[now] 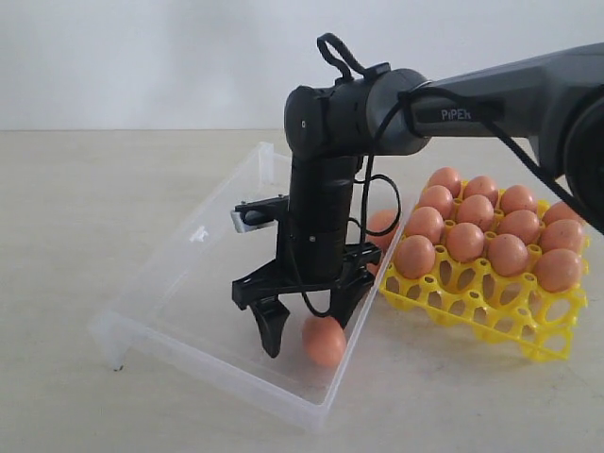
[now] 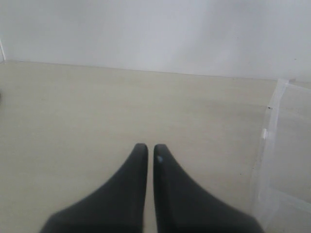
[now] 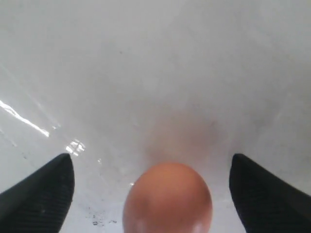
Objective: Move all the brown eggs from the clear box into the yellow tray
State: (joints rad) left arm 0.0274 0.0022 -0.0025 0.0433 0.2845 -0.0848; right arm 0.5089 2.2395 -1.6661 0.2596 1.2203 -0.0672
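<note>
The clear box point(image 1: 189, 283) lies tilted on the table left of the yellow tray point(image 1: 528, 330). One brown egg point(image 1: 324, 342) rests on the box floor near its front right corner. My right gripper point(image 1: 310, 326) points down over it, open, one finger on each side and not touching it. In the right wrist view the same egg point(image 3: 167, 199) sits between the wide-apart fingers point(image 3: 43, 194). A second egg point(image 1: 382, 226) shows partly behind the arm, inside the box. Several brown eggs point(image 1: 464, 241) fill tray cells. My left gripper point(image 2: 147, 148) is shut and empty above bare table.
The right arm's black body point(image 1: 326, 208) stands over the middle of the box. The box's near wall point(image 1: 236, 377) is close to the table's front. A box corner point(image 2: 282, 145) shows beside the left gripper. A pale wall point(image 1: 142, 57) backs the table.
</note>
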